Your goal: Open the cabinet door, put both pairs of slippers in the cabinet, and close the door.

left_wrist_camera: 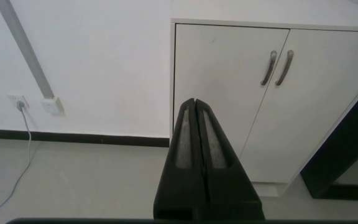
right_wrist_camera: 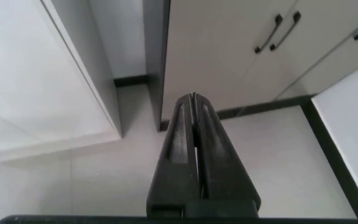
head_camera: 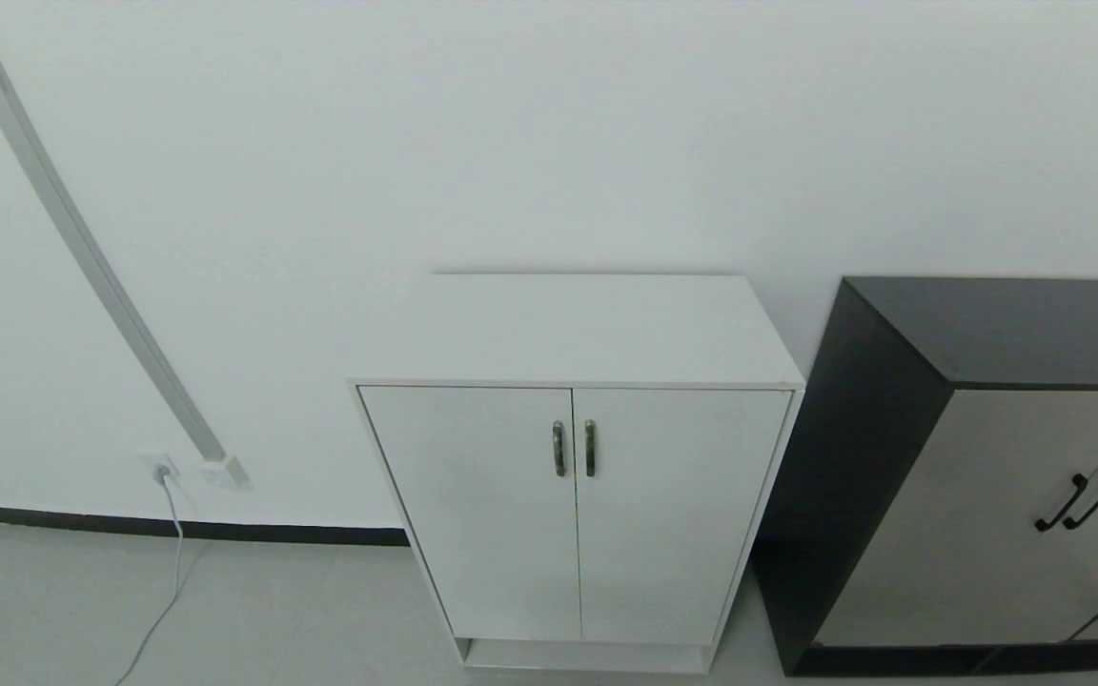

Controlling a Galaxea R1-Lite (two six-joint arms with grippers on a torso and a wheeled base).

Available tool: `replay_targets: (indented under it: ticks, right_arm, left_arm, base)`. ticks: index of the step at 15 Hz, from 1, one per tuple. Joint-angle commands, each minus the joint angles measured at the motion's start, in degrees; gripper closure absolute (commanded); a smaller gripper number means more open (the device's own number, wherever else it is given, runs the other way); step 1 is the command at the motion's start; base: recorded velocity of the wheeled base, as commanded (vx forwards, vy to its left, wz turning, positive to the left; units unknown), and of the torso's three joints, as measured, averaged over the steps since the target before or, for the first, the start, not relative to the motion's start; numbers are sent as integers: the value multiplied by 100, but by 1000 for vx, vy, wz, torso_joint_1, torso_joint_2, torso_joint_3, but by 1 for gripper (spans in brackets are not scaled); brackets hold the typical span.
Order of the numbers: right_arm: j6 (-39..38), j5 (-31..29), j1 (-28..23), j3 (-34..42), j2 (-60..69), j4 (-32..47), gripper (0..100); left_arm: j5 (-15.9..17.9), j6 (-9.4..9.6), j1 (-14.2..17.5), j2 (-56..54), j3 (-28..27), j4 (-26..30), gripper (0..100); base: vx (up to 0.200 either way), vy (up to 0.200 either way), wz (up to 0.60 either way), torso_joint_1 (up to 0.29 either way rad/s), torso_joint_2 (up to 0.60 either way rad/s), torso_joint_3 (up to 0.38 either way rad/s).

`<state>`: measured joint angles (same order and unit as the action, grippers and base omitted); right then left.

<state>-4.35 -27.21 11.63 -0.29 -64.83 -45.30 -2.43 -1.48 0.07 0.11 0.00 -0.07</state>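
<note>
A white two-door cabinet stands against the wall with both doors closed; two dark metal handles sit side by side at the middle seam. In the left wrist view the same cabinet and its handles are ahead of my left gripper, which is shut with nothing in it and held off the door. My right gripper is shut and empty too, well above the floor in front of the dark cabinet.
A black cabinet with grey doors and black handles stands right of the white one. A wall socket with a plugged cable and a slanted cable duct lie to the left. Grey tiled floor spreads in front.
</note>
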Motion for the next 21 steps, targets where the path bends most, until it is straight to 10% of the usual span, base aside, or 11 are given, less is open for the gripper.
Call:
replay_targets:
  ticks: [1,9,18,21]
  right_arm:
    - [13,251,6,29,1500,1111,100]
    - [400,2325,24,29,3688,3423,100]
    - [576,2703,103,29,4514,4539,100]
    - [585,2695,-636,29,4910,4539,100]
  left_arm:
    - [-4,-2,1,-2,0,-1,100]
    - [-4,7,1,-2,0,-1,100]
    - [-4,-2,1,-2,0,-1,100]
    - [-4,-2,1,-2,0,-1,100]
  base:
    - [0,0,0,0,0,0]
    - [0,0,0,0,0,0]
    - [0,0,0,0,0,0]
    - [0,0,0,0,0,0]
